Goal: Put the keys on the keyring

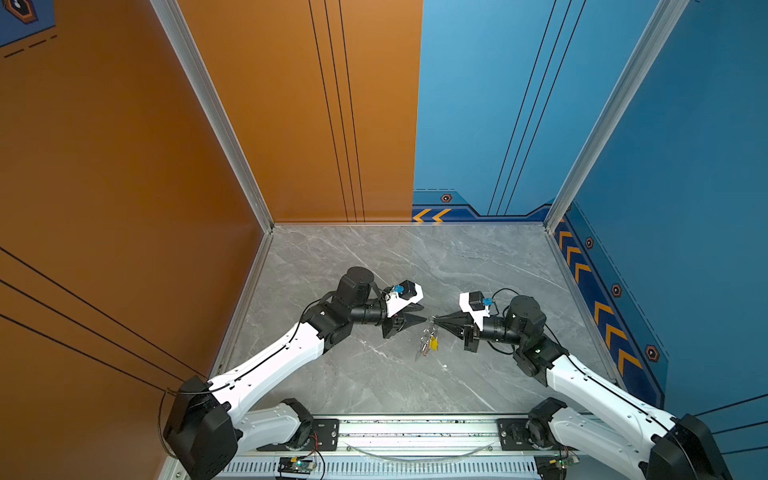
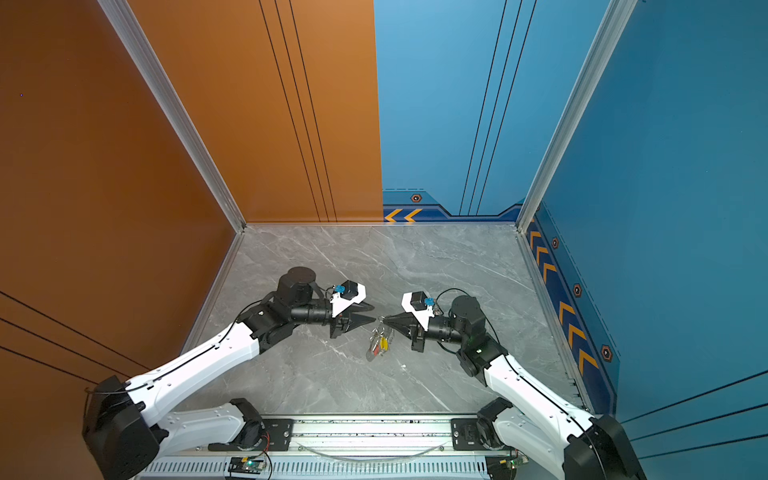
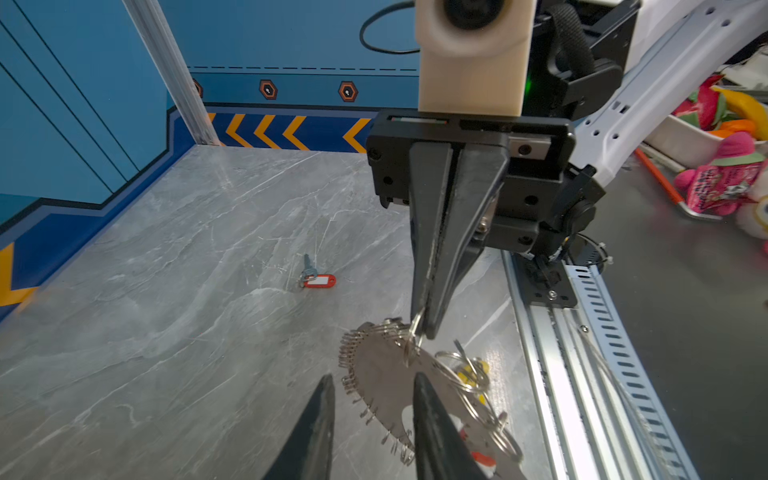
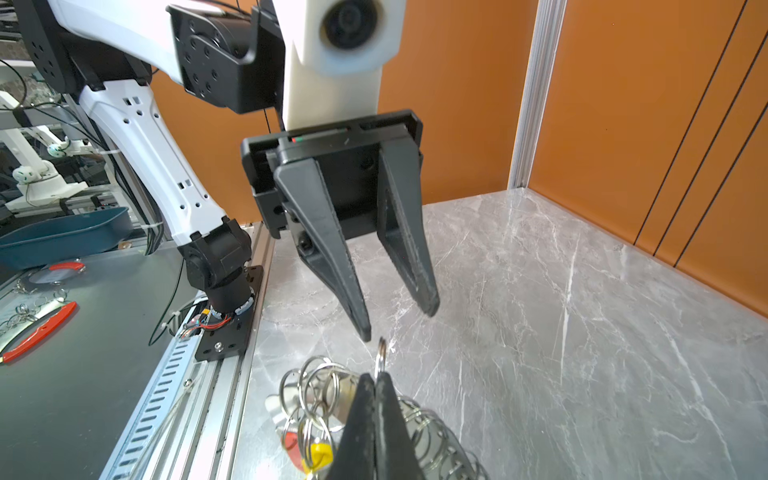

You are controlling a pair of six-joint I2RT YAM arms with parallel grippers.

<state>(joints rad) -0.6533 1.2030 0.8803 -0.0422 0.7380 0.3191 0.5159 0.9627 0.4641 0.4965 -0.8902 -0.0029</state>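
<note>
My right gripper (image 4: 376,376) is shut on a small silver keyring (image 4: 381,353) and holds it above the marble table. From it hang a fan-shaped metal plate (image 3: 386,374) edged with several small rings, and a bunch of larger rings carrying keys with yellow (image 4: 318,453) and red tags. In both top views the bunch (image 1: 428,343) (image 2: 380,343) dangles below the right gripper (image 1: 434,319) (image 2: 384,320). My left gripper (image 3: 374,382) (image 1: 424,313) (image 2: 374,313) (image 4: 399,322) is open, tip to tip with the right one, and holds nothing. One more key with a red tag (image 3: 316,278) lies alone on the table.
Orange and blue walls close in the marble table (image 1: 374,257) on three sides. An aluminium rail (image 1: 415,432) with both arm bases runs along the front edge. Outside the cell are a blue bin (image 4: 62,232) and soft toys (image 3: 723,178).
</note>
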